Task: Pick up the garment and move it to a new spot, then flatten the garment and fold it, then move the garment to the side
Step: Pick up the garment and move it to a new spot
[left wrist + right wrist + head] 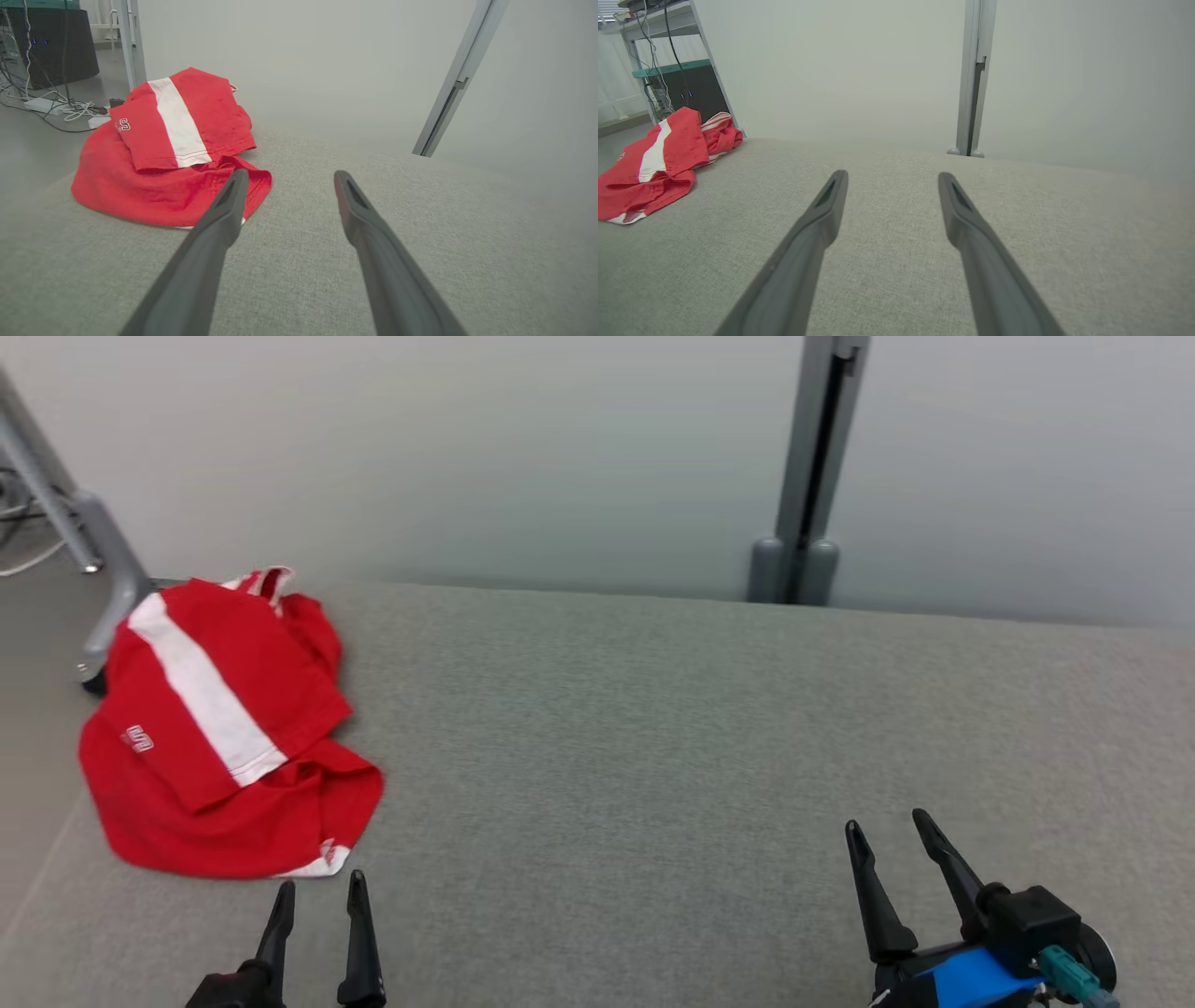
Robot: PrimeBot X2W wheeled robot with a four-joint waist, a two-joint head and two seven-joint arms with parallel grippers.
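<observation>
A red garment (pixel 224 728) with a white stripe and small white lettering lies crumpled at the far left of the grey fabric surface (pixel 653 756), partly over its left edge. My left gripper (pixel 319 889) stands open just in front of the garment's near hem, nothing between its fingers. In the left wrist view the garment (pixel 163 158) lies ahead and to the left of the left gripper (pixel 289 179), whose left fingertip overlaps the hem. My right gripper (pixel 887 829) is open at the lower right, far from the cloth. The right wrist view shows the garment (pixel 654 163) at the left edge and the right gripper (pixel 893 179) open over bare surface.
A grey metal post (pixel 808 476) stands behind the surface at the back right against a pale wall. A slanted grey frame leg (pixel 89 551) rises at the far left. Cables and a power strip (pixel 46 105) lie on the floor beyond the garment, near a dark cabinet (pixel 56 44).
</observation>
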